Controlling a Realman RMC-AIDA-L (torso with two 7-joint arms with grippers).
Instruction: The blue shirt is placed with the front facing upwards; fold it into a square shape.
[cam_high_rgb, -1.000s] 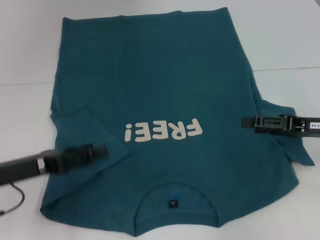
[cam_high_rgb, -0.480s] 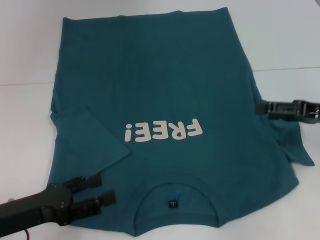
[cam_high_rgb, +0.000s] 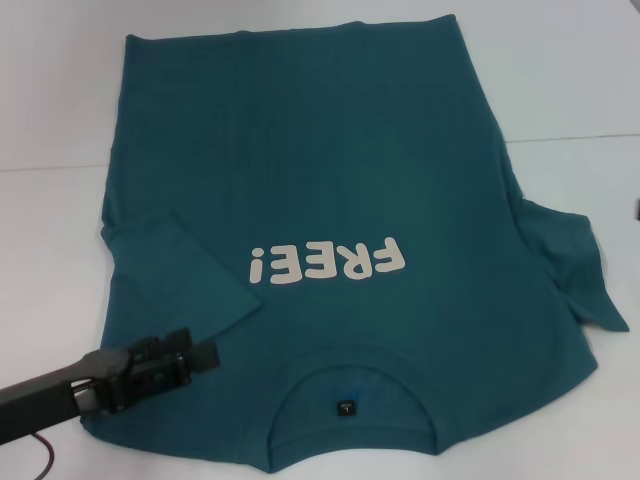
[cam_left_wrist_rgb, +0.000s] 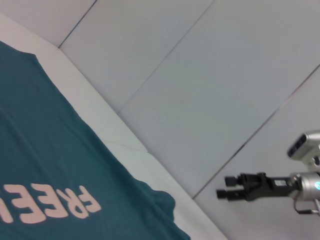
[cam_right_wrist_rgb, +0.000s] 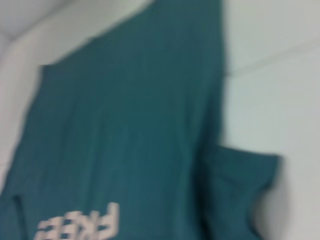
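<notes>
Left gripper (cam_high_rgb: 195, 352) over the near left shoulder of the blue shirt (cam_high_rgb: 330, 180), grasping nothing; its jaws are parted. Shirt flat on white table (cam_high_rgb: 50, 100), collar nearest, left sleeve folded in, right sleeve spread. Only left wrist view shows right gripper (cam_left_wrist_rgb: 222, 194), jaws parted, beyond the table edge.

Desk (cam_high_rgb: 560, 70): white surface, thin seam line running across it. Pale tiled floor (cam_left_wrist_rgb: 210, 75) beyond desk edge, dark grout lines.
</notes>
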